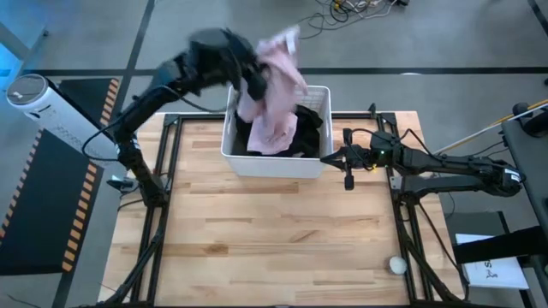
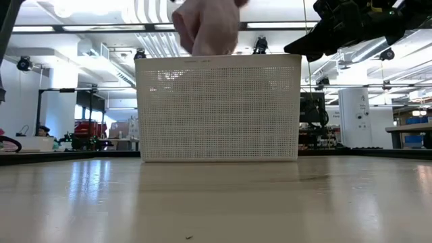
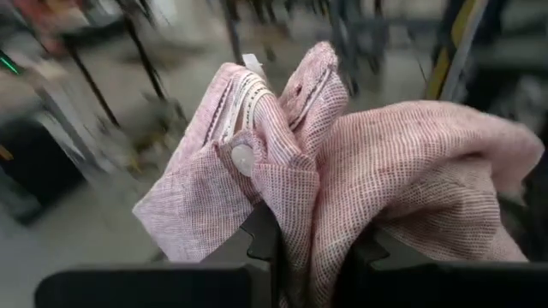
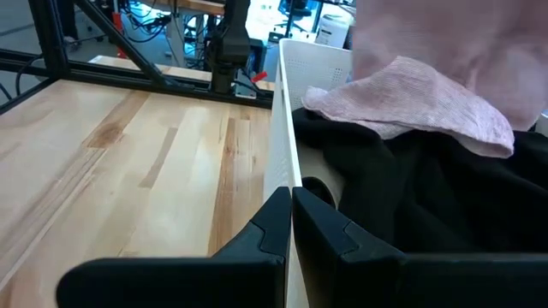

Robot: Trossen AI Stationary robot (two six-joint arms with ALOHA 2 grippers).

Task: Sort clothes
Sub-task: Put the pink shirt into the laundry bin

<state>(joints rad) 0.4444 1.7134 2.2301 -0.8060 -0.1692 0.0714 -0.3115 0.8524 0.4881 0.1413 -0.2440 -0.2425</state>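
A light wooden butcher-block table (image 1: 282, 231) carries the things, its planks running side to side in the high view. A white lattice-sided basket (image 1: 272, 161) stands directly on it near the far edge, roughly midway across, its long side square to the table's edge. A small white ball-like object (image 1: 397, 265) lies on the wood near the front right corner, well apart from the basket; what it is cannot be told
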